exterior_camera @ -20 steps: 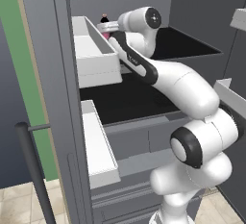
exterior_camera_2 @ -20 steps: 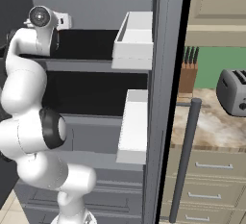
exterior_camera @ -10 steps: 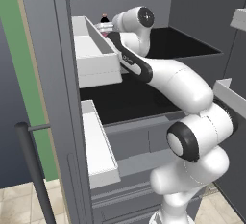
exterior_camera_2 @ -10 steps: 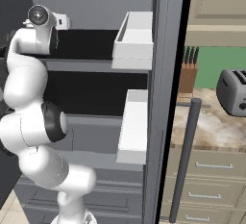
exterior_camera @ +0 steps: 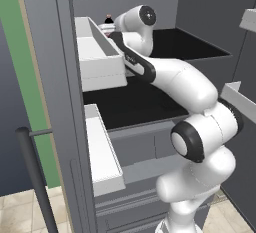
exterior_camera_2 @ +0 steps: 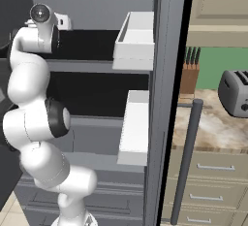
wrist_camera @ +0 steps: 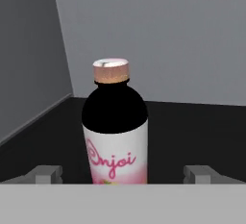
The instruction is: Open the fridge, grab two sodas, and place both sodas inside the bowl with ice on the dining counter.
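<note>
Hand view had the bottle (wrist_camera: 115, 131) dead ahead of you, upright on the black shelf (wrist_camera: 192, 127) near the fridge's (exterior_camera: 55, 77) back wall. Your hand (wrist_camera: 122, 174) was spread wide, one fingertip either side of the label and apart from it, so nothing was held. Left base view put the bottle's cap (exterior_camera: 108, 17) just past the white door bin (exterior_camera: 97, 59), with your wrist reaching in toward it. You could expect a rigid, smooth body (probably slick, and top-heavy enough to tip if nudged). Your best hold looked to be across the wide labelled middle, not the narrow neck. Right base view showed the arm (exterior_camera_2: 34, 89) deep inside, both doors open.
</note>
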Available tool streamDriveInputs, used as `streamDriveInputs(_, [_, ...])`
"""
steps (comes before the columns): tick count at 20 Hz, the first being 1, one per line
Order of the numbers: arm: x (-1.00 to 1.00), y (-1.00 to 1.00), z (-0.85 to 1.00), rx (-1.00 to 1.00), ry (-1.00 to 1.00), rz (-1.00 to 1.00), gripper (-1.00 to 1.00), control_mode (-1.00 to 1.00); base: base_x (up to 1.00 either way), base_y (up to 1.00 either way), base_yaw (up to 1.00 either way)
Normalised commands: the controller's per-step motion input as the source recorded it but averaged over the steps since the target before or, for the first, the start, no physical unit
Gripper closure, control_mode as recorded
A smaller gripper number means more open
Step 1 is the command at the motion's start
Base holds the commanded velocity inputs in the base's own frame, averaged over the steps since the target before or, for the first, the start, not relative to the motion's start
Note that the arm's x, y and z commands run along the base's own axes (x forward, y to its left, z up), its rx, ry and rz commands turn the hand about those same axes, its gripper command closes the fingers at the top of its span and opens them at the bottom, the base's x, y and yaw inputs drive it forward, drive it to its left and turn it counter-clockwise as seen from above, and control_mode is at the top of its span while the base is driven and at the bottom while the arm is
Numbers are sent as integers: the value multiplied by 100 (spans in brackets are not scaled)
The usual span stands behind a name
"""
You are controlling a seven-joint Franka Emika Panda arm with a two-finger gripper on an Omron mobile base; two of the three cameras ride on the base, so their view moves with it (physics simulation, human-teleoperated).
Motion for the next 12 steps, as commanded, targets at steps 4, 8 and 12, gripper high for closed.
streamDriveInputs(4, [12, 13, -10, 0, 6, 0, -100, -100, 0, 0, 0])
streamDriveInputs(8, [16, 14, -9, 0, 5, 0, 100, -100, 0, 0, 0])
streamDriveInputs(12, [12, 3, -6, 0, 4, 0, 100, -100, 0, 0, 0])
